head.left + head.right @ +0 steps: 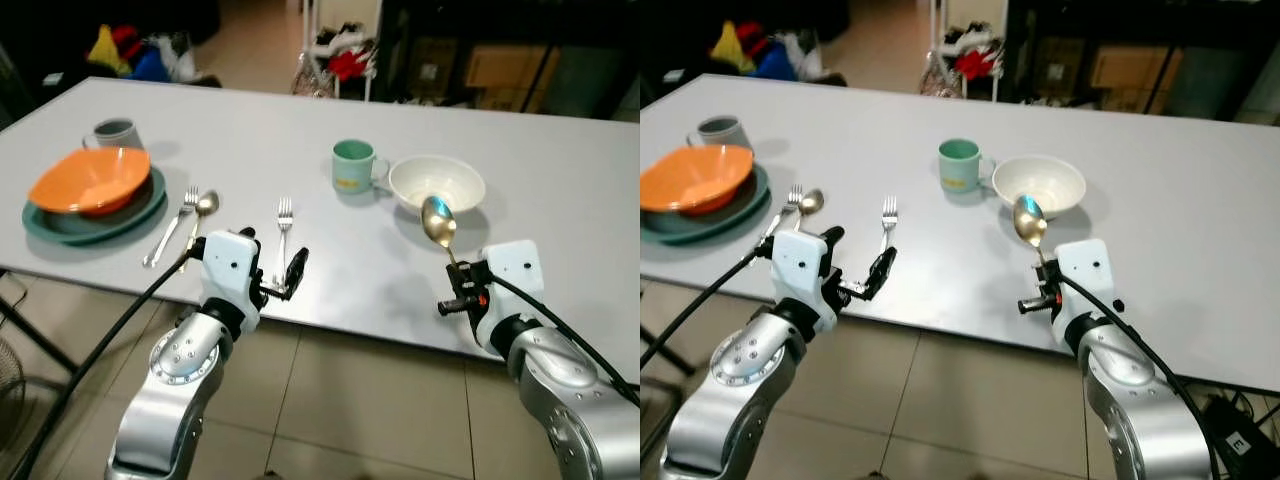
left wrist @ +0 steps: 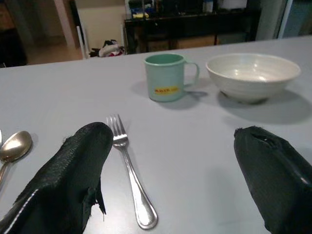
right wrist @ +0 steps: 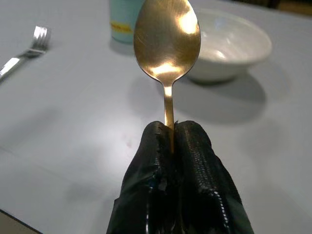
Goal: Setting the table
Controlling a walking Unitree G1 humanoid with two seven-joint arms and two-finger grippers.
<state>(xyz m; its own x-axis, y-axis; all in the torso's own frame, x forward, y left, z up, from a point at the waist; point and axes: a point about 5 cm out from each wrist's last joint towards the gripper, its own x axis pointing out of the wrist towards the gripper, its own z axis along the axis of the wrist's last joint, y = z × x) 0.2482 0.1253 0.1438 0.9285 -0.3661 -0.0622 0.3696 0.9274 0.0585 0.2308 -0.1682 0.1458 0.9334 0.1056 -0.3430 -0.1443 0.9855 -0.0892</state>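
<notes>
Right wrist view, right gripper (image 3: 171, 141) fingers pinching glossy gold spoon (image 3: 167, 41) stem, left gripper (image 1: 268, 270) fingers spread, empty

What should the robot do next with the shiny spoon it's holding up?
Probably lower the gold metal spoon onto the grey table beside the white ceramic bowl. The right tool is shut on its handle, and that bowl has a lone silver fork nearby but no spoon, unlike the orange bowl.

The gold spoon's (image 3: 167, 44) handle is hidden inside the right claw (image 3: 173, 141).
</notes>
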